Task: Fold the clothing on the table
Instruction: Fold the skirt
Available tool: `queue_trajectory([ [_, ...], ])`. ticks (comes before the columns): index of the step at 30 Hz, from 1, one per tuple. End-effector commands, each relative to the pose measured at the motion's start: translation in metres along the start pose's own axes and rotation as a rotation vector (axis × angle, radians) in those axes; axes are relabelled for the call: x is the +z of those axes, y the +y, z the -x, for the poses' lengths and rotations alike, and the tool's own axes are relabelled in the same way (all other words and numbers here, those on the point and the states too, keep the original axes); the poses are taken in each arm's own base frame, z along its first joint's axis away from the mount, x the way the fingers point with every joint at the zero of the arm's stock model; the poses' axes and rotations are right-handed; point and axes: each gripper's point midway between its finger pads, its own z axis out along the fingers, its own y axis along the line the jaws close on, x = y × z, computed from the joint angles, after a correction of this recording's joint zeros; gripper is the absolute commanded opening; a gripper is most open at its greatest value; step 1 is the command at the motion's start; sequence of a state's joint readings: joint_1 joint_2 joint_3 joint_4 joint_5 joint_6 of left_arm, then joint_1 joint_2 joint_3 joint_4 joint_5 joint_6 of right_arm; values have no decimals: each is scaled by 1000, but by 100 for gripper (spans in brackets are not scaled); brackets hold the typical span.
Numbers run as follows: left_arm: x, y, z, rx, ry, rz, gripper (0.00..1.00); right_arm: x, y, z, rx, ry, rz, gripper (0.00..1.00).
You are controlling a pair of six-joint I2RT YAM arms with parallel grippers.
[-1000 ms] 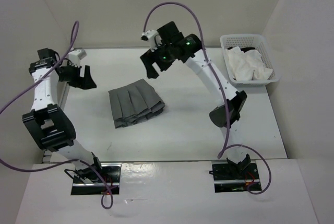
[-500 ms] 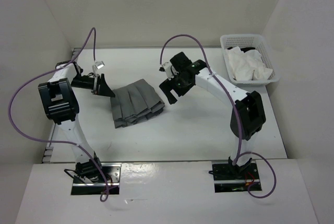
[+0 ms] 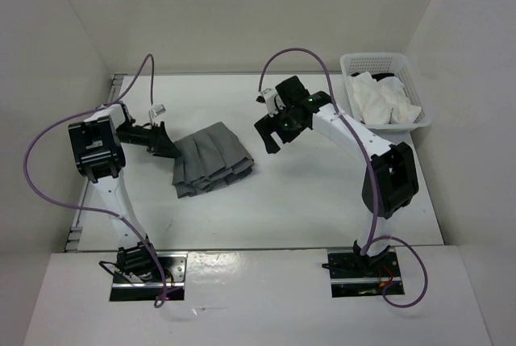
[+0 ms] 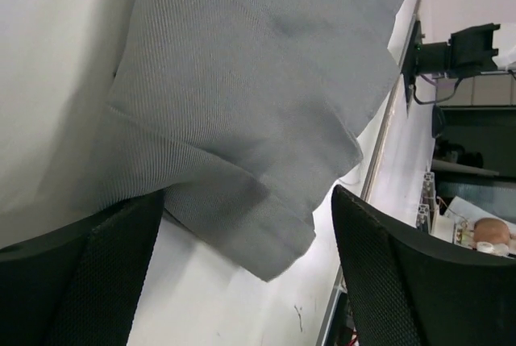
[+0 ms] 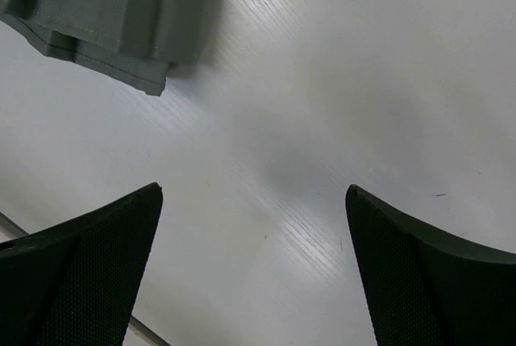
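Note:
The clothing point(image 3: 211, 159), a dark grey pleated skirt, lies folded over left of the table's point(image 3: 306, 193) middle. My left gripper point(image 3: 167, 146) is low at the skirt's left edge, open, its fingers point(image 4: 72, 281) straddling a corner of the grey fabric point(image 4: 242, 96) without closing on it. My right gripper point(image 3: 270, 136) hangs open just right of the skirt. In the right wrist view only bare table point(image 5: 322, 80) lies between the right gripper's point(image 5: 254, 193) fingers, and a skirt hem corner point(image 5: 105, 15) shows at the upper left.
A white lattice basket point(image 3: 385, 64) holding white cloths point(image 3: 383, 104) stands at the back right corner. White walls surround the table. A metal rail point(image 4: 379, 160) runs along the left edge. Both arm bases sit at the near edge.
My left arm has swung down and right until its gripper reached the skirt's left edge. My right gripper has dropped from above the back of the table to just right of the skirt.

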State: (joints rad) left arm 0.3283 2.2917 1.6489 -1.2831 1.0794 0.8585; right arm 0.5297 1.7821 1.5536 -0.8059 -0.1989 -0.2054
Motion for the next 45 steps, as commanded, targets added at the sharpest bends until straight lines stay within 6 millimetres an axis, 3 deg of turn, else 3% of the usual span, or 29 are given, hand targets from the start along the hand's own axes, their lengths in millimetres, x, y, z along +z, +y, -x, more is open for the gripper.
queue_trajectory([
  [1,-29,-38,26,115,-63,62,91,-28,1,26,-37,-123,-12,98],
  [2,-37,-50,31,138,-66,90,91,-36,-2,29,-33,-141,-21,98],
  [3,-53,-79,46,226,-90,150,93,-53,-4,35,-35,-184,-34,98],
  [4,-62,-96,53,215,-104,190,97,-64,-7,38,-32,-208,-45,98],
  [5,-78,-126,61,283,-125,264,99,-76,-19,39,-11,-234,-71,98],
  [7,-102,-161,74,281,-186,372,99,-107,-31,40,18,-312,-115,98],
  [8,-121,-184,81,335,-257,457,99,-114,-50,28,71,-321,-154,98],
  [9,-138,-187,82,312,-293,575,99,-124,-59,24,111,-350,-179,98],
  [10,-149,-184,76,256,-336,639,99,-149,-69,25,130,-425,-236,98],
  [12,-173,-199,68,234,-460,791,99,-157,-100,-8,233,-407,-341,98],
  [13,-175,-199,60,220,-486,816,99,-168,-104,-14,259,-434,-366,98],
  [14,-178,-211,56,254,-542,853,99,-162,-112,-31,290,-403,-390,98],
  [15,-166,-190,35,182,-520,860,99,-162,-124,-48,351,-372,-422,98],
  [17,-163,-187,20,183,-537,898,99,-150,-128,-79,420,-291,-420,98],
  [18,-153,-171,2,131,-505,901,99,-147,-133,-91,448,-271,-431,98],
  [19,-154,-169,-4,130,-515,920,99,-138,-133,-109,472,-228,-438,98],
  [20,-152,-167,-8,134,-517,921,99,-133,-134,-115,486,-218,-446,98],
  [22,-148,-161,-17,149,-520,942,99,-142,-139,-124,505,-214,-522,98],
  [25,-149,-152,-23,159,-522,974,99,-159,-142,-113,478,-286,-565,100],
  [29,-146,-145,-22,163,-504,954,99,-172,-161,-131,509,-275,-734,100],
  [33,-153,-135,-24,127,-497,999,99,-170,-167,-138,538,-249,-768,100],
  [43,-153,-138,-21,145,-508,996,99,-186,-166,-131,529,-318,-802,100],
  [45,-154,-140,-21,152,-514,998,99,-181,-166,-135,532,-300,-797,100],
])
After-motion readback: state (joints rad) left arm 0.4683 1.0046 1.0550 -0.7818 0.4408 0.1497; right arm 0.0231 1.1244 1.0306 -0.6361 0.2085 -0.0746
